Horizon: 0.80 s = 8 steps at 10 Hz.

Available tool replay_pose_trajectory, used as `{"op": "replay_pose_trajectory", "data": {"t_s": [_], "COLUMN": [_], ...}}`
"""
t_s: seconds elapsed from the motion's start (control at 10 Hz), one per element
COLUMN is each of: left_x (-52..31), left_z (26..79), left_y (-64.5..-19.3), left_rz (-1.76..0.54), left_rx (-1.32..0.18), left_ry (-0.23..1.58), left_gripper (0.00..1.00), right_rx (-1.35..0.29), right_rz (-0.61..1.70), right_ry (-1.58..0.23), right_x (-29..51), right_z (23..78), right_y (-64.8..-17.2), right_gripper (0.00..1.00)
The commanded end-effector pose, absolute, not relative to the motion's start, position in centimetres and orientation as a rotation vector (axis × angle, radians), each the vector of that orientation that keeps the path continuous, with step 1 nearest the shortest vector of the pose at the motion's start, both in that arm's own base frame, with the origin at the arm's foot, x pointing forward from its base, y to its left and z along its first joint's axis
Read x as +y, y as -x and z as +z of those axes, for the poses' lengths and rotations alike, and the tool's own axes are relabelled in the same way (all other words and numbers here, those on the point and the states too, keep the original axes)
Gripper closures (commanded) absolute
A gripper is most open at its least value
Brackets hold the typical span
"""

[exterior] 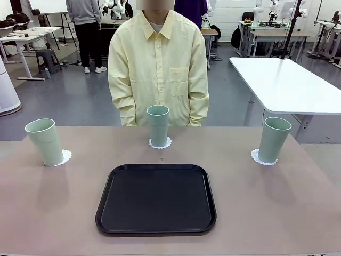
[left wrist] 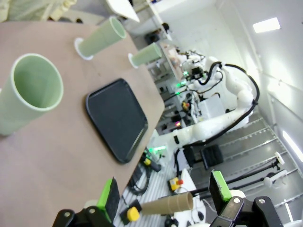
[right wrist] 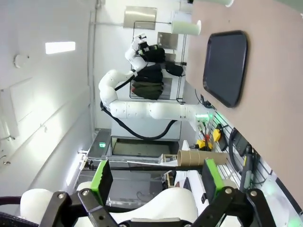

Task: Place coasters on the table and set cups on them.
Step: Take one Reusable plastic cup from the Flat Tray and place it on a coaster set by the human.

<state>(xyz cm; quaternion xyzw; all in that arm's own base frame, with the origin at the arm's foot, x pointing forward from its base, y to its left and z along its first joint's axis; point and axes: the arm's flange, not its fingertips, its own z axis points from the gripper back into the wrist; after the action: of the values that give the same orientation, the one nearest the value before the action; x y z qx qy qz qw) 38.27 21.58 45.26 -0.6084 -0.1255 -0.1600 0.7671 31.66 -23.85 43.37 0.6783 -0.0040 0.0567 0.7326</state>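
Three mint-green cups stand upright on the table (exterior: 53, 213), each on a white scalloped coaster. The left cup (exterior: 45, 141) sits on its coaster (exterior: 65, 157), the middle cup (exterior: 158, 125) on its coaster (exterior: 160, 144), and the right cup (exterior: 274, 140) on its coaster (exterior: 257, 157). My left gripper (left wrist: 164, 194) is open and empty, back off the table's edge, with the nearest cup (left wrist: 28, 94) a short way ahead of it. My right gripper (right wrist: 157, 177) is also open and empty, well away from the table (right wrist: 274, 94).
A black tray (exterior: 156, 200) lies empty at the table's front middle. A person in a pale yellow shirt (exterior: 157, 64) stands at the far edge behind the middle cup. A white table (exterior: 287, 82) stands at the back right.
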Motion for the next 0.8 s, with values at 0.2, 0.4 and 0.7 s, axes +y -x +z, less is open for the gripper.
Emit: {"op": "replay_pose_trajectory", "data": {"t_s": [0.2,0.4,0.7], "left_x": [21.6,21.6,21.6], "left_z": [45.5,45.5,45.5], "left_y": [-38.2,-38.2,-38.2], "left_rz": [-0.349,-0.349,-0.349], "left_rx": [-0.283,-0.283,-0.283], "left_ry": [1.328,1.328,1.328], "left_gripper": [0.0,0.0,0.0], "right_rx": [-0.009,-0.009,-0.009], "right_rz": [0.125,0.125,0.125], "right_ry": [-1.492,-1.492,-1.492], "right_x": [-23.9,-23.9,-23.9], "right_z": [43.4,43.4,43.4], "right_y": [-31.7,-31.7,-31.7], "right_gripper": [0.0,0.0,0.0]}}
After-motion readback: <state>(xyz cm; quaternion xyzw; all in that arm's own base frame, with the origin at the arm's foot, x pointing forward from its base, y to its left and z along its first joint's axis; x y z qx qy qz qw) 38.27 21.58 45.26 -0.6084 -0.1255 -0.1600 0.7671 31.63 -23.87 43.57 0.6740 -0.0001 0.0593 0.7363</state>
